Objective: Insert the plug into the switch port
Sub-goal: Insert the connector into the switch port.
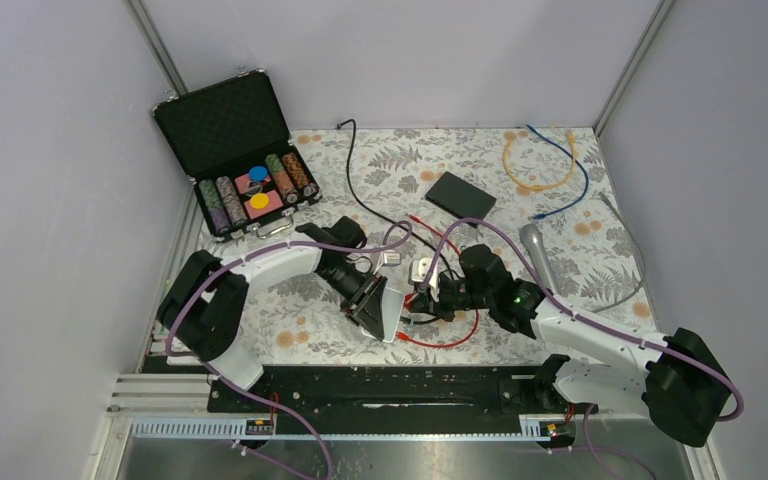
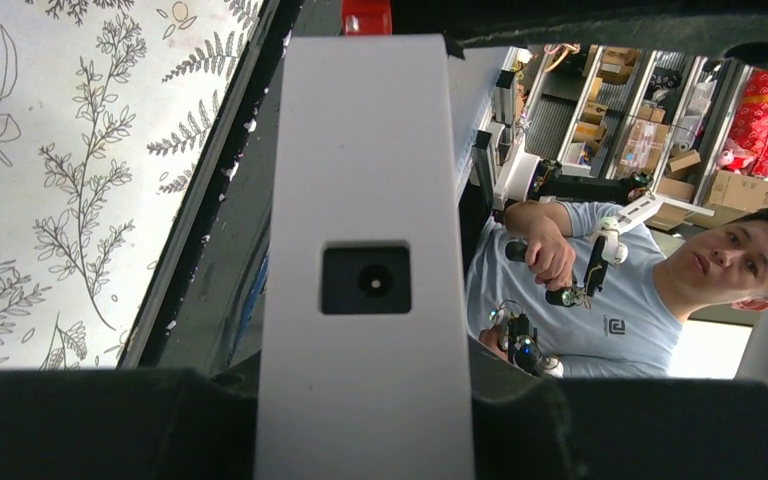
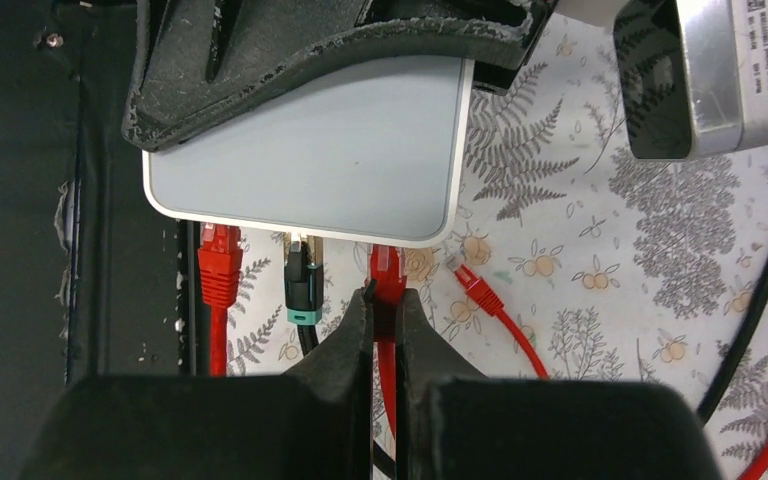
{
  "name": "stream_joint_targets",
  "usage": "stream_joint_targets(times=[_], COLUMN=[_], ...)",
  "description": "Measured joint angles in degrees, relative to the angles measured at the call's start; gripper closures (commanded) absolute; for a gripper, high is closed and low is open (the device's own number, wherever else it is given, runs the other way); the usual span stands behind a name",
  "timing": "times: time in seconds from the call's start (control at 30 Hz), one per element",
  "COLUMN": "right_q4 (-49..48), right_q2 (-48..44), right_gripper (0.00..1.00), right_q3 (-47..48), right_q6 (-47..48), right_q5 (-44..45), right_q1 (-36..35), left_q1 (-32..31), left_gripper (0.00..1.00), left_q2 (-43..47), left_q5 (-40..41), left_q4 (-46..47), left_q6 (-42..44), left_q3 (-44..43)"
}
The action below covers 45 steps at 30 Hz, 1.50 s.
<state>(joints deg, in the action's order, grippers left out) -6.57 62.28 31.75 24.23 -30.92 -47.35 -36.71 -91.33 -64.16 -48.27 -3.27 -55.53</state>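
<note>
Three leads meet the switch point(image 3: 360, 160) on its right edge: red connector point(image 3: 220, 265) and black connector point(image 3: 301, 285) look seated; the plug point(image 3: 387, 268), red, is pinched in my closed right end effector point(image 3: 387, 305). Left end effector point(image 1: 375, 305) clamps the switch. Risk: a tilted push jams the plug on the port rim, or slides the switch in its grip. Ports hidden under the casing; plug depth unclear.

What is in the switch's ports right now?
Three plugs meet its edge: a left red plug, a teal plug, and a right red plug pinched by the right hand. How deep each sits is hidden inside the switch.
</note>
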Motion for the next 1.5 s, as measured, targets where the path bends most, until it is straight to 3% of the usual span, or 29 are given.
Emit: stream_joint_targets(times=[0.37,0.67,1.03,1.5], right_q4=[-2.27,-7.28,-4.04,-8.85], right_q2=[-1.18,1.29,2.69,7.43], right_gripper=[1.00,1.00,1.00,1.00], right_q3=[-1.53,-2.71,-2.67,-2.75], right_q6=[-2.03,-8.31,-6.56,-11.98], right_q5=[1.73,4.76,1.11,1.73], right_q1=[-0.02,0.09,0.59,0.83], left_q1=[1.09,1.18,-1.68,-0.72], left_gripper=[1.00,1.00,1.00,1.00], left_q2=[-1.09,-1.09,-2.58,-1.38], left_q5=[-0.59,0.63,1.86,3.13], left_q4=[-0.66,3.34,5.27,10.47], left_q6=[2.12,-3.74,-5.20,-12.24], left_q3=[-0.72,-0.59,0.94,3.93])
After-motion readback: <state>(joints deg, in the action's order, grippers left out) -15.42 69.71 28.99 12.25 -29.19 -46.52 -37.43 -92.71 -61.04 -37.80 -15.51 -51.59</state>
